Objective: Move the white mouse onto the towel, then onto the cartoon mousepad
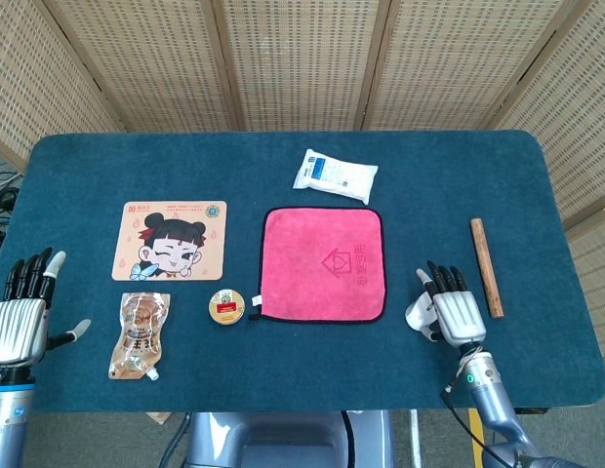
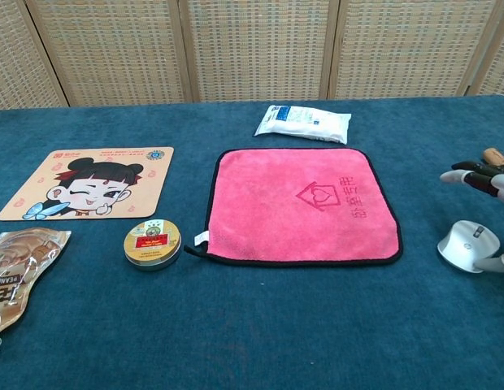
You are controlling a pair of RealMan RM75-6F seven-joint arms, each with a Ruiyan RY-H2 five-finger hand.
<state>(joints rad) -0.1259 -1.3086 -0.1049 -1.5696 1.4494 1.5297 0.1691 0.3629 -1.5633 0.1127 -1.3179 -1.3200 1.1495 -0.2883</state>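
The white mouse (image 1: 417, 312) (image 2: 467, 242) lies on the blue table, right of the pink towel (image 1: 324, 263) (image 2: 301, 203). It looks slightly tipped. My right hand (image 1: 454, 310) (image 2: 482, 175) hovers over its right side, fingers stretched and spread above it, thumb against its near edge. Most of the mouse shows left of that hand in the head view. The cartoon mousepad (image 1: 171, 240) (image 2: 89, 183) lies at the left. My left hand (image 1: 24, 314) stays open at the table's left edge, holding nothing.
A round tin (image 1: 226, 306) (image 2: 153, 242) sits by the towel's near left corner. A snack pouch (image 1: 139, 334) (image 2: 16, 268) lies below the mousepad. A white packet (image 1: 334, 175) (image 2: 302, 123) lies behind the towel. A wooden stick (image 1: 486, 266) lies right of my right hand.
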